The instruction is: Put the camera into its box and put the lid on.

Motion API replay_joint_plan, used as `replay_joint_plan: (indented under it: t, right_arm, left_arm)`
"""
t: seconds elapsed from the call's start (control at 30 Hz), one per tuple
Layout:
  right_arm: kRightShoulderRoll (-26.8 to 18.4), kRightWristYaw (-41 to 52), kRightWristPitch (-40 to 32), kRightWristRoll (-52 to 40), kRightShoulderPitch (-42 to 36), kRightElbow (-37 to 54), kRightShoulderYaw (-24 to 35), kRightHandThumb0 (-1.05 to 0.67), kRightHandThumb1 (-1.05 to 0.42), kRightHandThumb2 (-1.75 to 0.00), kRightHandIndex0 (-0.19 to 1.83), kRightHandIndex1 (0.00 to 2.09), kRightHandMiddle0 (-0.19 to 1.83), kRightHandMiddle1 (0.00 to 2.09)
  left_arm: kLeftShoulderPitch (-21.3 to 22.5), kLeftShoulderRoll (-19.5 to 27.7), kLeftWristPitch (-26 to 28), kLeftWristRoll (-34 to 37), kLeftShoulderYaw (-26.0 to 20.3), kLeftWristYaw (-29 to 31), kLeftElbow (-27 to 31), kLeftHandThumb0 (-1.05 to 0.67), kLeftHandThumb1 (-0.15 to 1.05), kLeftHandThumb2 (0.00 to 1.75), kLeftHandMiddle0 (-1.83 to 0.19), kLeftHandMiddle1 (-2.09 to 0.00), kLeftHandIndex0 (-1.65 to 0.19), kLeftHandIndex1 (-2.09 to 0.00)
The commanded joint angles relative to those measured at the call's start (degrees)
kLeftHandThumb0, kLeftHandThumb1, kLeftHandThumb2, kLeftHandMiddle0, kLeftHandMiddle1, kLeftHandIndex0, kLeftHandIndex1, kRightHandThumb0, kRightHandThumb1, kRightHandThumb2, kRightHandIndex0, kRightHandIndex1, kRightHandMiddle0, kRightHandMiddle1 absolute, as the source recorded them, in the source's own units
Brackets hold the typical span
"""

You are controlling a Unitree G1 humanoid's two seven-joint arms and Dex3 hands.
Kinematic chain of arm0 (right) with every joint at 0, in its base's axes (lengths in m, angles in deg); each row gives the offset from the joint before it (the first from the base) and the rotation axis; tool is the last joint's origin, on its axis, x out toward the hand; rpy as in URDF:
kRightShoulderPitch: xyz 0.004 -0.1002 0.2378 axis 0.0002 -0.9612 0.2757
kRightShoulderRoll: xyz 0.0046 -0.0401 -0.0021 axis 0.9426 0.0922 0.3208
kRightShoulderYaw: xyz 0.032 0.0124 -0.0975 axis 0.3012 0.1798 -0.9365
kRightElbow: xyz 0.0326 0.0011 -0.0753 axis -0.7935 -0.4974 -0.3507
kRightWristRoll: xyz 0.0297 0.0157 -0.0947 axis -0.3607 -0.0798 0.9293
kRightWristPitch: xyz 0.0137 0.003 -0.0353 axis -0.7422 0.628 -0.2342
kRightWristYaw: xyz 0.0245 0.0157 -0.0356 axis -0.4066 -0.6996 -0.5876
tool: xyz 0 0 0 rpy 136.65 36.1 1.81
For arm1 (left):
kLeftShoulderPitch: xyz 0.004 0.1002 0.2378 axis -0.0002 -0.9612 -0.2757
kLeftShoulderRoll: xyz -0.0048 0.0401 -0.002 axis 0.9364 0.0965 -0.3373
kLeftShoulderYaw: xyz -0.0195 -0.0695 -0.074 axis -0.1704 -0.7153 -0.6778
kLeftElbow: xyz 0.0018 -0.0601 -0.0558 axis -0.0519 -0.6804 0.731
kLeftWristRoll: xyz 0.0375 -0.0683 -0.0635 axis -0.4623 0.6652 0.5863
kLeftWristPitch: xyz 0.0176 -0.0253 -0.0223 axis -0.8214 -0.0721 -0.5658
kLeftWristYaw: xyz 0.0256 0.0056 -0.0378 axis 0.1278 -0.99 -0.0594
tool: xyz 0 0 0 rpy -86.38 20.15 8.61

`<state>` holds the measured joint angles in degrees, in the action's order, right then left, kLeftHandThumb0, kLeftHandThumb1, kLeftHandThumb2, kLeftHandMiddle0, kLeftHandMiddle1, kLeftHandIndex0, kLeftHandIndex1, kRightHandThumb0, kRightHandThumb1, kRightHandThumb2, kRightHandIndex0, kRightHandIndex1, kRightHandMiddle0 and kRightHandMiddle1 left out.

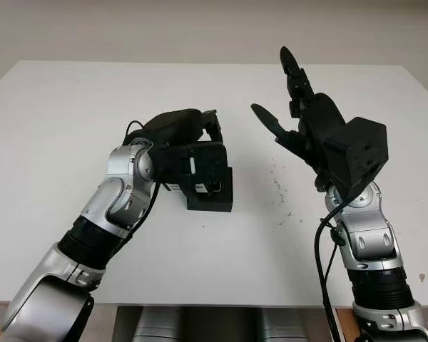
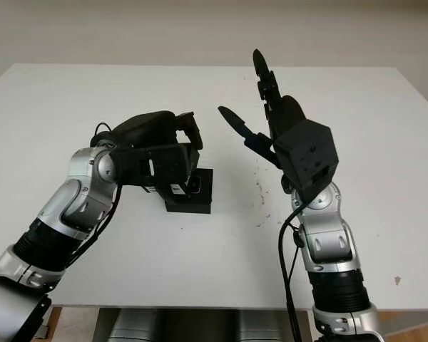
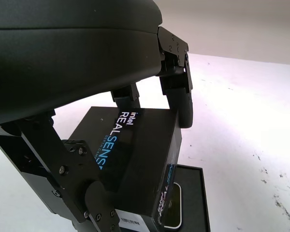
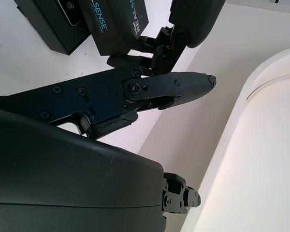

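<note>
1. The left hand is clamped around a black rectangular cardboard lid printed "RealSense", holding it just above the black box base.
2. The base sits on the white table.
3. The right hand holds nothing, raised beside them.

The left hand and its wrist block cover most of the lid between its fingers, and the box beneath them runs off the picture's edge. Whether the camera lies inside the box cannot be told.
</note>
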<state>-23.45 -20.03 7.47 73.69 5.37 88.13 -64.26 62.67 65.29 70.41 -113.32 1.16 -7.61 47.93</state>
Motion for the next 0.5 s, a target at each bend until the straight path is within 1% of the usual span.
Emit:
replay_joint_plan:
  t: [0.0, 0.03, 0.07, 0.13, 0.17, 0.2, 0.23, 0.27, 0.3, 0.33, 0.37, 0.4, 0.43, 0.47]
  right_arm:
    - [0.9, -0.4, -0.2, -0.4, 0.7, 0.4, 0.2, -0.67, -1.05, -0.22, -0.17, 0.05, -0.10, 0.06]
    - [1.0, -0.5, -0.2, -0.4, 0.7, 0.3, 0.1, -0.67, -1.05, -0.22, -0.18, 0.05, -0.09, 0.06]
    - [1.2, -0.6, -0.2, -0.5, 0.8, 0.2, 0.1, -0.67, -1.05, -0.22, -0.18, 0.05, -0.09, 0.06]
    - [1.4, -0.6, -0.1, -0.6, 0.8, 0.1, 0.2, -0.66, -1.05, -0.22, -0.18, 0.05, -0.10, 0.06]
    - [1.6, -0.6, -0.3, -0.7, 0.9, 0.2, 0.2, -0.66, -1.05, -0.22, -0.18, 0.05, -0.10, 0.06]
    - [1.6, -0.7, -0.3, -0.6, 0.9, 0.2, 0.3, -0.66, -1.05, -0.22, -0.18, 0.05, -0.10, 0.06]
    - [1.7, -0.8, -0.2, -0.7, 0.9, 0.2, 0.3, -0.66, -1.05, -0.22, -0.18, 0.05, -0.10, 0.06]
    - [1.7, -0.9, -0.1, -0.6, 0.8, 0.1, 0.3, -0.66, -1.05, -0.22, -0.18, 0.05, -0.10, 0.06]
    - [1.8, -1.0, -0.1, -0.6, 0.9, 0.1, 0.4, -0.66, -1.05, -0.21, -0.18, 0.05, -0.09, 0.06]
    - [1.9, -1.3, -0.2, -0.5, 0.9, 0.0, 0.4, -0.66, -1.05, -0.21, -0.18, 0.05, -0.09, 0.06]
    - [1.9, -1.5, 0.0, -0.3, 0.9, -0.1, 0.3, -0.67, -1.05, -0.21, -0.17, 0.06, -0.08, 0.06]
    - [1.9, -1.7, 0.2, -0.1, 0.9, -0.2, 0.3, -0.66, -1.05, -0.21, -0.17, 0.06, -0.08, 0.07]
    - [1.9, -1.9, 0.3, 0.1, 0.9, -0.2, 0.2, -0.66, -1.05, -0.21, -0.16, 0.06, -0.08, 0.07]
    - [1.8, -1.9, 0.3, 0.1, 0.9, -0.2, 0.2, -0.66, -1.05, -0.21, -0.16, 0.06, -0.07, 0.07]
  left_arm:
    - [1.6, -0.8, 0.8, -0.5, 1.0, 0.9, 0.5, 0.01, 0.98, 0.06, -0.26, -2.09, -0.18, -1.55]
    - [1.9, -1.0, 1.4, -0.8, 1.3, 1.6, 0.6, 0.01, 0.98, 0.06, -0.27, -2.09, -0.13, -1.54]
    - [2.2, -1.1, 1.9, -1.2, 1.7, 2.4, 0.6, 0.01, 0.99, 0.06, -0.27, -2.09, -0.07, -1.44]
    - [3.0, -1.4, 3.1, -2.2, 2.6, 3.8, 0.7, 0.01, 0.99, 0.06, -0.31, -2.09, 0.01, -1.17]
    - [3.3, -1.7, 3.9, -2.8, 3.1, 4.4, 0.9, 0.01, 1.00, 0.06, -0.36, -2.09, 0.08, -0.99]
    - [3.5, -2.0, 4.7, -2.9, 3.3, 5.1, 1.1, 0.02, 1.00, 0.06, -0.44, -2.09, 0.12, -0.81]
    - [3.6, -2.2, 5.0, -2.9, 3.3, 5.4, 1.2, 0.04, 0.99, 0.05, -0.46, -2.09, 0.10, -0.61]
    - [3.8, -2.5, 5.5, -2.8, 3.4, 5.9, 1.3, 0.04, 0.99, 0.05, -0.45, -2.09, 0.08, -0.53]
    - [4.0, -2.6, 5.9, -2.8, 3.5, 6.4, 1.2, 0.05, 0.99, 0.05, -0.43, -2.09, 0.07, -0.50]
    - [4.1, -2.8, 6.2, -2.8, 3.7, 6.8, 1.0, 0.05, 0.99, 0.05, -0.40, -2.09, 0.00, -0.51]
    - [4.4, -2.9, 6.5, -2.8, 3.9, 7.4, 0.7, 0.05, 0.99, 0.05, -0.37, -2.09, -0.02, -0.57]
    - [4.6, -2.9, 6.7, -2.8, 4.1, 7.9, 0.5, 0.05, 0.99, 0.05, -0.37, -2.09, 0.01, -0.74]
    - [4.8, -3.0, 7.0, -2.7, 4.3, 8.3, 0.4, 0.05, 0.99, 0.05, -0.39, -2.09, 0.09, -0.89]
    - [4.9, -3.1, 7.4, -2.6, 4.3, 8.9, 0.4, 0.05, 0.99, 0.05, -0.43, -2.09, 0.14, -0.85]
